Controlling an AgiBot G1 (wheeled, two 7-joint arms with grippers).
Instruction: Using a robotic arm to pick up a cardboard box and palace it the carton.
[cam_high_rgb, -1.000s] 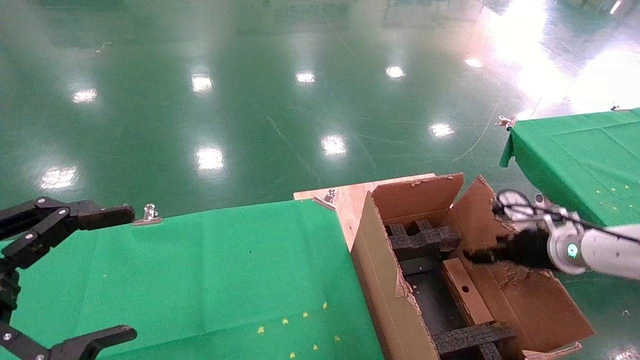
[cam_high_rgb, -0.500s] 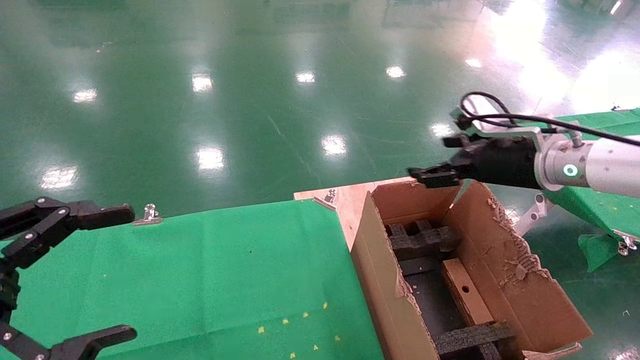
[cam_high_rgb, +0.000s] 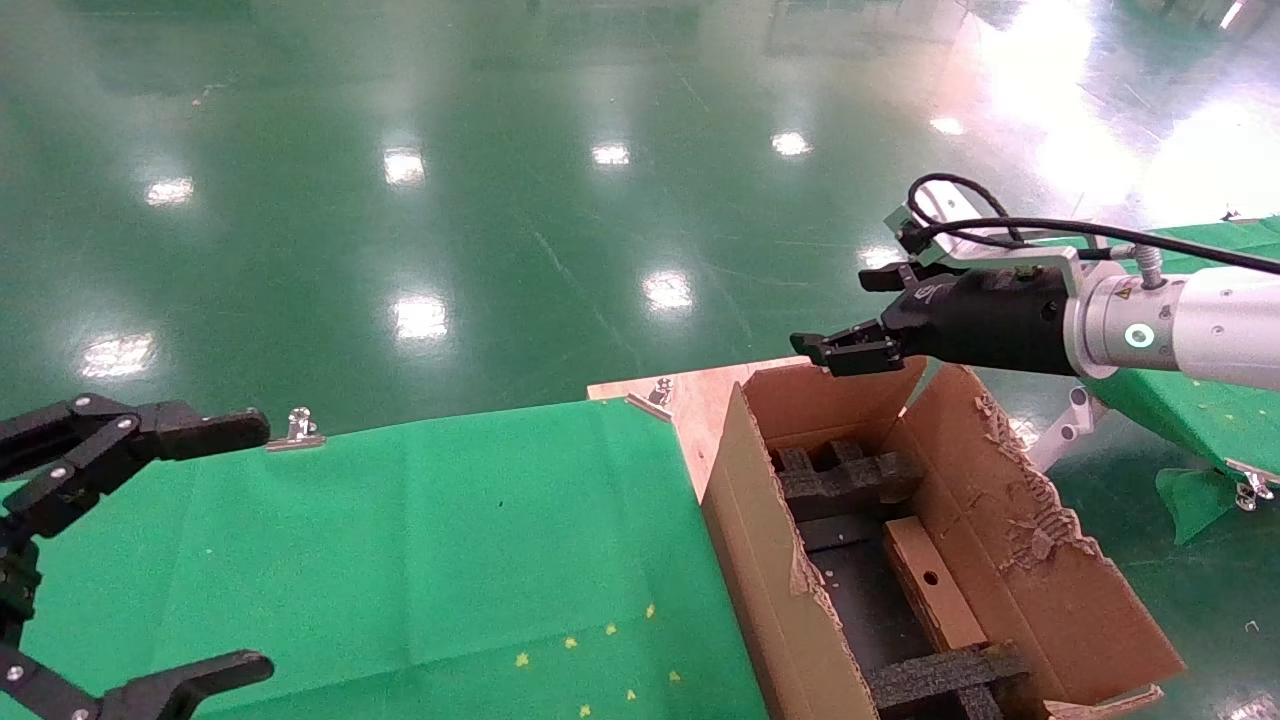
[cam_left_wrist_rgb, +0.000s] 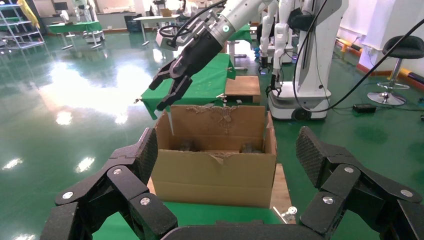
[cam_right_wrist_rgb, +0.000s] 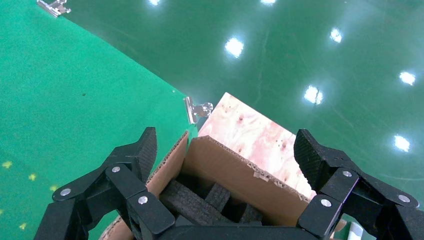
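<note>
The large carton with torn flaps and black foam inserts stands to the right of the green table. The small brown cardboard box, with a round hole, lies inside it between the foam pieces. My right gripper, on the white robotic arm, is open and empty, above the carton's far flap. In the right wrist view the right gripper hangs over the carton's far wall. My left gripper is open and empty over the table's left side. It faces the carton in the left wrist view.
The green cloth table has metal clips on its far edge. A plywood board lies under the carton. A second green table stands at the right. The shiny green floor lies beyond.
My right gripper has risen out of the carton and moved to above its far flap, open. The small cardboard box stays inside the carton. The left arm has not moved.
</note>
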